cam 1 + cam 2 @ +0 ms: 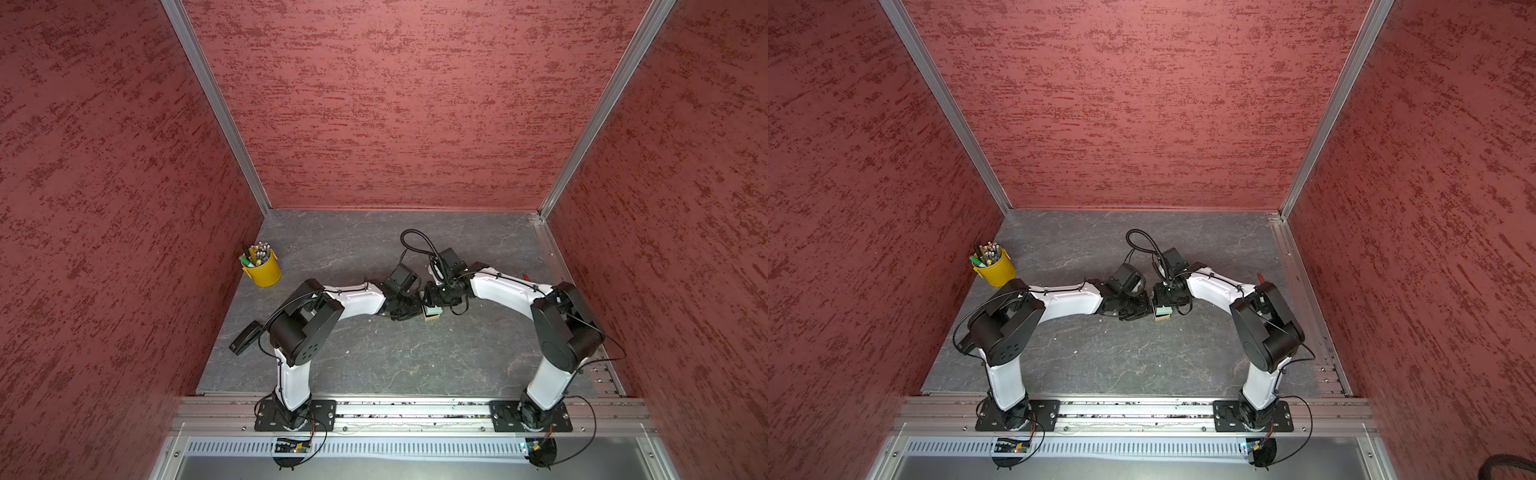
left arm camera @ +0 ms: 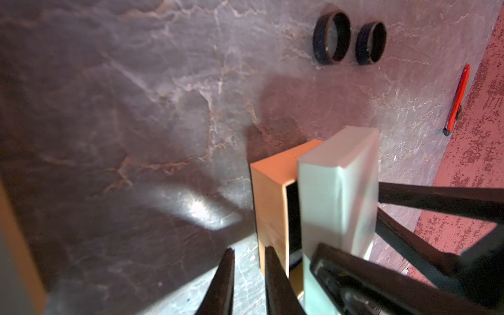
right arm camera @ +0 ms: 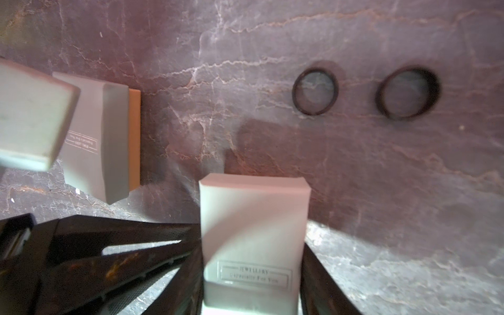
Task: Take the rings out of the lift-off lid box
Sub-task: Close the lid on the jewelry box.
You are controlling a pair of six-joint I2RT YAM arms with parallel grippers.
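Around your work spot on the dark marbled surface (image 1: 374, 365), a yellow metal bucket of pens (image 1: 264, 272) and a black oblong device (image 1: 245, 337) sit well off to the left. A red utility knife (image 2: 458, 101) lies by the right wall. A second mint-green box on a tan base (image 3: 98, 136) and the blurred pale housing of your left wrist camera crowd near your right end effector (image 3: 252, 259).

That end effector is clamped on the mint-green lift-off lid (image 3: 253, 218), printed "JEWELLERY", which sits askew off its tan cardboard base (image 2: 270, 196) with a dark gap between them. Your left end effector (image 2: 249, 272) has its fingers close together against that base; I cannot tell whether they pinch it.

A black band ring (image 2: 331, 38) and a second black band ring (image 2: 371, 43) lie on the surface outside the box, side by side, not touching. They show only in the wrist views.
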